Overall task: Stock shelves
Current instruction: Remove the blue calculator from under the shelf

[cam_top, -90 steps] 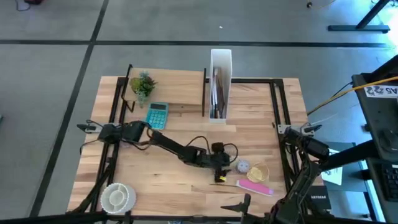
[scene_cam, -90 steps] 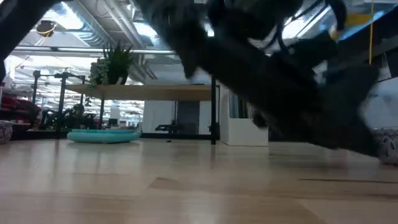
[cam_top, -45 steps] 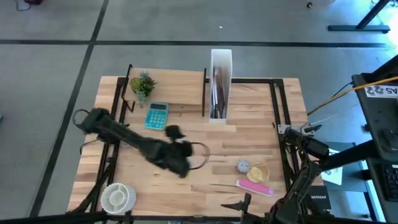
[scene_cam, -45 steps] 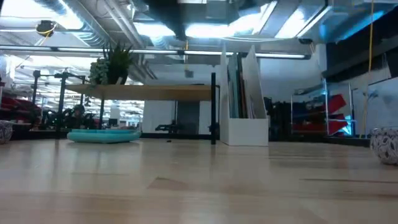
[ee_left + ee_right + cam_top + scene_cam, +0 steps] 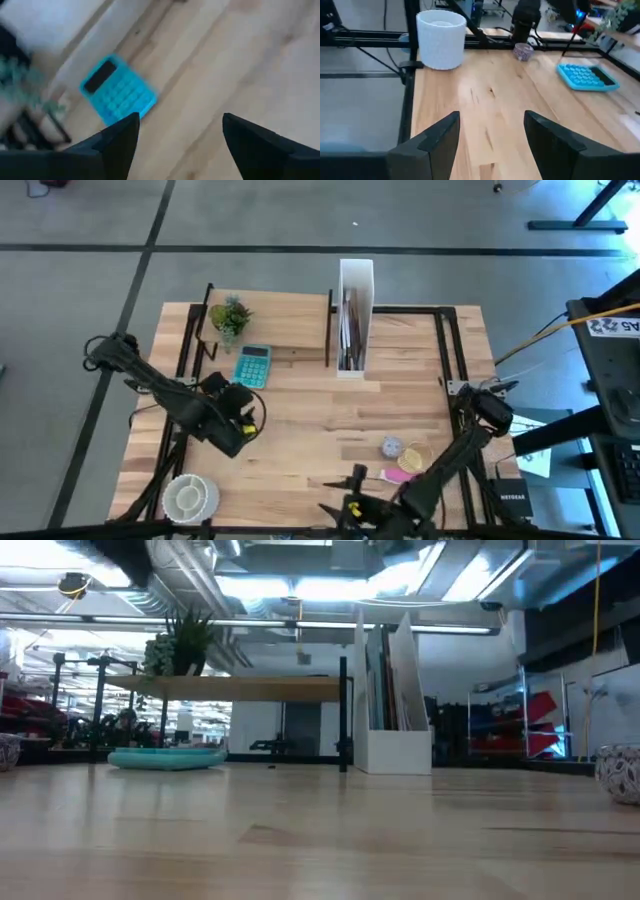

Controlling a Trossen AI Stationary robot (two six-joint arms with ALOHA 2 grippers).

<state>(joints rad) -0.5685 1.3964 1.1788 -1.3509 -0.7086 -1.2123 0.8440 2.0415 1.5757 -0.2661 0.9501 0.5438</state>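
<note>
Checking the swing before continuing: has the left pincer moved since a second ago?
Yes. The left pincer has pulled back from beside the small grey ball towards the turquoise calculator.

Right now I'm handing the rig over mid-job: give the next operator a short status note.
Left tool: open, empty, above the table's left part near the teal calculator.
Right tool: open, empty, low over the table's front edge.
Shelf: rear left, holding only the small plant; the calculator lies on the table at the shelf's front edge.
White file box stands beside the shelf.
Left to stock: the calculator, white cup, small patterned ball, and yellow and pink items near the front.
</note>
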